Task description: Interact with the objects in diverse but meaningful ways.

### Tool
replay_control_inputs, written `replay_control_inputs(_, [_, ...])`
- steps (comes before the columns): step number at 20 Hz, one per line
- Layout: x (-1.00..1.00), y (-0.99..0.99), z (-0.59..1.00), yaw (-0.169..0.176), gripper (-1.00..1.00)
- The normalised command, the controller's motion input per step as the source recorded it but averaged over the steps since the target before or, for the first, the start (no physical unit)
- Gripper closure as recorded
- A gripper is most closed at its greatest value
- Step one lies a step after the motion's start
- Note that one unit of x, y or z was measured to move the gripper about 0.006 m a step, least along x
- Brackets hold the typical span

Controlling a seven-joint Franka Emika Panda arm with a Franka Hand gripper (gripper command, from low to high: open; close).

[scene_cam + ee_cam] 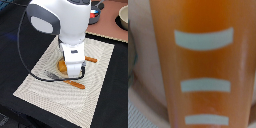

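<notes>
Down at centre of striped placemat point(95, 75), gripper point(71, 71) low over golden-yellow bread loaf point(62, 65), arm body covering most of it. Wrist view mostly filled by the loaf point(203, 65): orange surface, three pale score marks, very close. Cannot tell whether gripper open or closed; fingers hidden in both views. Judged: one interaction in hand, at or just about contact with loaf, not lifted clear as far as visible. Rest apparently untouched: blue-grey pot point(95, 17) at 1 o'clock with something red inside, likely the tomato, too small to confirm; bowl point(123, 18) at 2 o'clock by worktop point(111, 31) edge. Wooden-handled fork point(75, 83) at 6 o'clock of loaf, just beside; another orange handle point(90, 59) at 3 o'clock.

Room: open mat toward 4 and 8 o'clock. Tight at 6. Dark cable point(30, 67) looping at 9 o'clock, snag risk. Mat edges well apart from gripper.
</notes>
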Motion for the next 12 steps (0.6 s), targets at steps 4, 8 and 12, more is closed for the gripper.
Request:
replay_control_inputs(4, [0.00, 0.05, -0.10, 0.038, 1.00])
replay_control_inputs(8, [0.00, 0.05, -0.06, 0.038, 1.00])
replay_control_inputs(12, [0.01, 0.05, 0.02, 0.045, 1.00])
